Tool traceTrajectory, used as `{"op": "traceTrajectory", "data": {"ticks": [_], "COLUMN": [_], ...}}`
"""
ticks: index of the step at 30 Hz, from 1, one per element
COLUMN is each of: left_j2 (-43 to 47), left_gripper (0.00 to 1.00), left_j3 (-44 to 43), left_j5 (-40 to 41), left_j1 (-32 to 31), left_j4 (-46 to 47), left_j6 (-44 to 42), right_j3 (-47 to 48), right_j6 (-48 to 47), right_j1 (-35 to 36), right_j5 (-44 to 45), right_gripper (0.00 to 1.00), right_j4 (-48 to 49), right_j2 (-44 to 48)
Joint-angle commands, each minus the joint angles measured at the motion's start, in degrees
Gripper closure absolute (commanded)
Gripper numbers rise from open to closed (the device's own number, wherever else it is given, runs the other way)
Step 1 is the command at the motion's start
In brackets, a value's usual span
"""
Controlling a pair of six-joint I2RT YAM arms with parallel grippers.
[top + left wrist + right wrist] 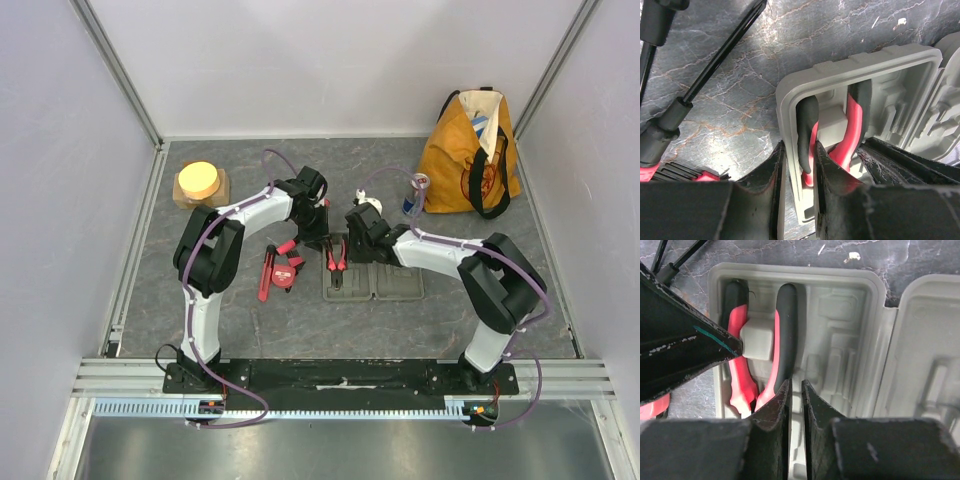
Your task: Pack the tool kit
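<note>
On desk (250,330) centre, top view: grey case (398,283) open flat, pliers (337,262) in its 9 o'clock half. Tape measure (286,281) and cutter (265,277) loose on desk at case's 9 o'clock, just beside. Bag (470,150) at 1 o'clock, well apart.
Left wrist view: left hand (799,146) closed on pliers' outer handle, one finger each side; case rim also shows between fingers.
Right wrist view: right hand (796,385) all but closed, thin slit, nothing between fingers; tips just beside pliers' inner handle, at its 5 o'clock, above case tray.
</note>
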State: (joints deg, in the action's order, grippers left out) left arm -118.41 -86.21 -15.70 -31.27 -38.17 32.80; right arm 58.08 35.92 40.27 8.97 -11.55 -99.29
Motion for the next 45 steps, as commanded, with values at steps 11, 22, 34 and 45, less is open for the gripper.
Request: {"op": "traceTrajectory", "data": {"ticks": [11,22,34,45], "left_j2": [-3.9,3.4,11.4,11.5], "left_gripper": [0.84,0.59,0.54,0.54], "left_j3": [-0.3,-3.5,-2.9,2.3], "left_j5": [0.8,9.1,19.5,24.2], "left_j1": [-0.6,-0.5,0.8,3.9], "left_j4": [-1.0,-3.4,-4.8,-3.8], "left_j6": [-4.3,-3.4,-4.6,-15.1], "right_j3": [6.4,7.5,7.8,7.1], "right_j6": [-5.2,-0.9,-1.8,-1.4], "right_j1": [2.0,1.1,1.1,1.1], "right_j5": [-4.7,8.7,4.7,3.7], "right_gripper": [0.96,0.99,0.89,0.81], "right_j4": [2.2,-4.0,-2.4,-2.3], "right_j2": [-7.3,0.4,1.8,2.1]}}
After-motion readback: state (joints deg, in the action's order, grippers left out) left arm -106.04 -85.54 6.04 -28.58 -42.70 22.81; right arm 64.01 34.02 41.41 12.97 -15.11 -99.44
